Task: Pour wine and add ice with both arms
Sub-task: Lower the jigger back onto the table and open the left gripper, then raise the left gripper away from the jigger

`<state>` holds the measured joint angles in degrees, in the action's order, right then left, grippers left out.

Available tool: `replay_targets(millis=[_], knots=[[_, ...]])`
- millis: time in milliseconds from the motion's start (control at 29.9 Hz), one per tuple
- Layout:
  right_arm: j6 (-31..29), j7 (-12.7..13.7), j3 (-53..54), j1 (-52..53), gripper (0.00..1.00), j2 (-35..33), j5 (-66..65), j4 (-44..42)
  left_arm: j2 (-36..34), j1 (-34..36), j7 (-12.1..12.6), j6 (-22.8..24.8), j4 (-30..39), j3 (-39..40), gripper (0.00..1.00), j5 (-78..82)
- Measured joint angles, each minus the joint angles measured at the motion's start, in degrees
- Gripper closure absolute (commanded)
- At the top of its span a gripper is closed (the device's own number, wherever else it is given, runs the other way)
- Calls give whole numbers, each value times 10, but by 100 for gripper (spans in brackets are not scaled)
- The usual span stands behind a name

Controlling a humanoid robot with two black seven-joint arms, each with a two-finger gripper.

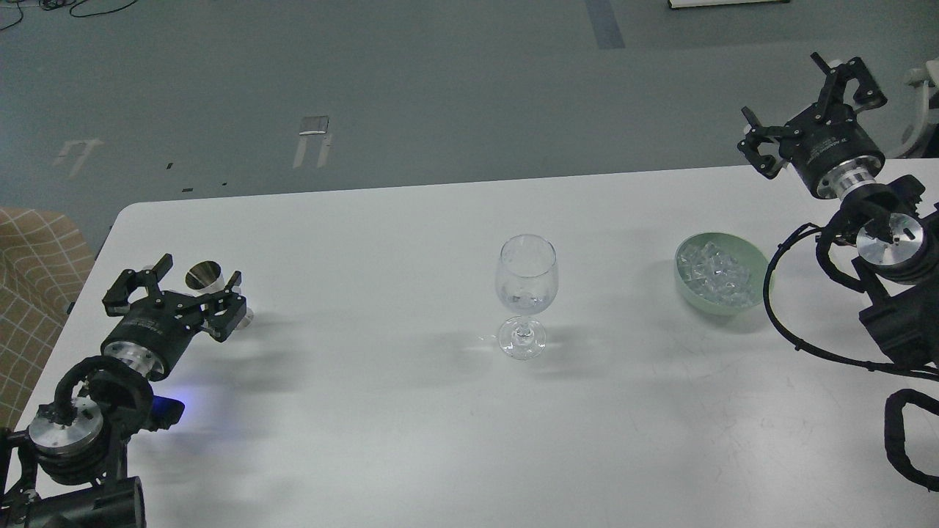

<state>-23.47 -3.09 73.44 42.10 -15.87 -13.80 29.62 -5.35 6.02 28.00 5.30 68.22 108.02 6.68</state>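
Wine glass (526, 293) stands upright mid-table on the white table (381, 411), stem and foot clear; bowl looks mostly empty, with something small and clear low in it, maybe a little liquid or a cube or two, can't tell which. No coloured wine visible in it. Ice (715, 275) is a heap of small clear cubes in a pale green bowl (755, 253), well to the right of the glass, near the right arm. On the far left, a small shiny metal cup (205, 276) sits just behind the left gripper (192, 286), partly hidden by it; contents not visible, probably the pouring vessel. Left gripper is low over the table, fingers spread apart, flanking or just in front of the cup, not clearly clamped on it; contact can't be confirmed. Right gripper (796, 103) is raised past the table's far right corner, above and behind the bowl, fingers spread wide, holding nothing. Judgement: between steps. Pour looks done, if the small clear something in the glass is liquid; ice bowl looks full, so most or all of the adding is left. Left: leave cup standing, draw back empty. Right: pick cubes, drop into glass.
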Motion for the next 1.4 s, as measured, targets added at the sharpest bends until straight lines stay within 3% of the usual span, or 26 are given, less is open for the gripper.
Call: replay_targets(millis=[301,468,602,735,1003,1270,1337,1404], knots=[[-1,0,1,0,0,0,0,8,-20,15,0,23,37,-1,2,0],[1,-1,1,0,0,-1,0,37,-66,44,0,26,39,-25,2,0],[2,-1,0,1,0,-1,0,40,-117,59,0,67,44,-89,2,1],[2,-1,0,1,0,-1,0,41,-135,83,0,94,44,-106,2,1],[2,-1,1,2,0,0,0,42,-150,167,0,33,14,-107,2,-6],[1,-1,0,0,0,0,1,43,-149,205,0,33,-40,-110,2,3],[0,-1,0,0,0,0,1,43,-151,205,-11,38,-42,-112,2,9],[-1,0,-1,0,0,-1,1,43,-153,204,-42,52,-42,-121,2,22]])
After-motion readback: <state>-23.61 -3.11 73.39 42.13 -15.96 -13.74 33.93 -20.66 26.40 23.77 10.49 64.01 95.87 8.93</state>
